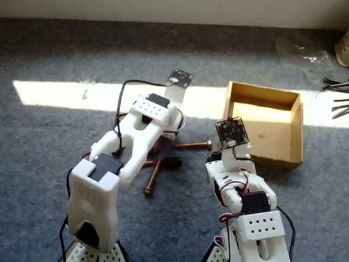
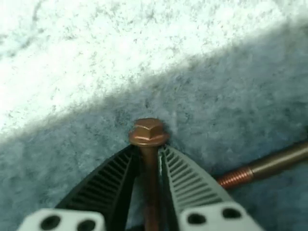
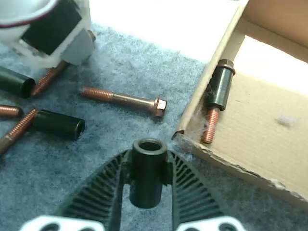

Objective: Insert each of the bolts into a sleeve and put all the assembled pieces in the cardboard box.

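My left gripper (image 2: 149, 150) is shut on a copper bolt (image 2: 148, 133), whose hex head sticks out past the fingertips just above the grey carpet. My right gripper (image 3: 149, 155) is shut on a black sleeve (image 3: 148, 169), held upright with its bore open, close to the near corner of the cardboard box (image 3: 260, 127). One assembled bolt-and-sleeve piece (image 3: 220, 91) lies inside the box against its wall. A loose bolt (image 3: 124, 99) lies on the carpet between the two arms. In the high view the box (image 1: 297, 128) sits to the right of the left arm and beyond the right arm.
Another black sleeve (image 3: 60, 124) lies by a threaded bolt end (image 3: 18, 128), and a third sleeve (image 3: 14, 82) lies under the left arm (image 3: 48, 29). More bolts (image 1: 152, 177) lie on the carpet near the left arm. A sunlit strip (image 1: 65, 93) crosses the carpet.
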Available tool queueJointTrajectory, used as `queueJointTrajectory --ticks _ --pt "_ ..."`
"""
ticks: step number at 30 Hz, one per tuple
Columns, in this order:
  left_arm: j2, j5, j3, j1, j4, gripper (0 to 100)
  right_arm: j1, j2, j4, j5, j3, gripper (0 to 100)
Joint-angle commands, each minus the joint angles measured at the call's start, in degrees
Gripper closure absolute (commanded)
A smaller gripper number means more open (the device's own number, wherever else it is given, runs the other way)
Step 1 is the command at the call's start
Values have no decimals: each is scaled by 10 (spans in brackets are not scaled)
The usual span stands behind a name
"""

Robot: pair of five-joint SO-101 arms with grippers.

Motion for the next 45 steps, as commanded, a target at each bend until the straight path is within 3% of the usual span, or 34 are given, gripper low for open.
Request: queueJointTrajectory --ticks 1,10,26,36,45 --pt "-1 -46 -10 11 -14 987 0 -11 -17 8 -3 993" --pt "-7 -91 -9 12 -28 990 0 -11 -17 8 -3 993" --pt "-74 -92 -20 7 7 987 -30 -11 -17 8 -2 993" --pt "-81 -92 -26 -62 11 986 -30 -11 -35 8 12 993" --pt "-168 -91 -29 -81 22 986 -30 -11 -41 8 18 993"
